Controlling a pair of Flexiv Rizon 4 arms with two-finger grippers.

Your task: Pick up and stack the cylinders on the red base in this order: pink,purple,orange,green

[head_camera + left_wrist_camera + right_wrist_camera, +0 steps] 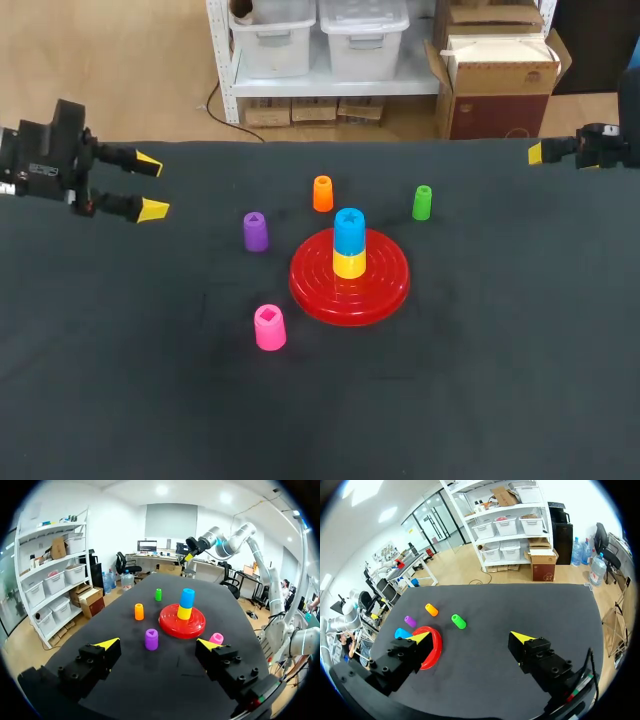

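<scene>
Two grippers hang empty over the far corners of the black cloth-covered worktop [120, 380], and none of the four cylinders has been lifted. At the far left, the left gripper [150, 186] has its yellow-tipped fingers spread wide with nothing between them.

Moving right, the small purple plastic cylinder [256, 231] stands upright just left of the base. The pink plastic cylinder [270, 328], first in the order, stands nearer, close to the base's near-left rim but apart from it. The orange plastic cylinder [322, 193] stands just beyond the base on its far side.

The round, ridged red plastic base [320, 295] sits mid-worktop. It already carries a yellow cylinder [349, 265] with a blue cylinder [349, 229] on top. The green plastic cylinder [422, 203] stands to the far right of the base. The right gripper [471, 637] is at the far right edge, equally wide open and holding nothing.

Several things could go wrong from here:
- **Wrong order:** the purple cylinder lies closer to the left gripper than the pink one, so taking the nearest piece would break the order.
- **Base knocked:** the pink cylinder is so close to the rim that a finger coming down on that side could nudge the base and shake the pair standing on it.
- **Stack toppling:** the pink cylinder will probably have to go on top of the blue one. Four more pieces on that narrow column could lean or fall if any is released off-centre.
</scene>
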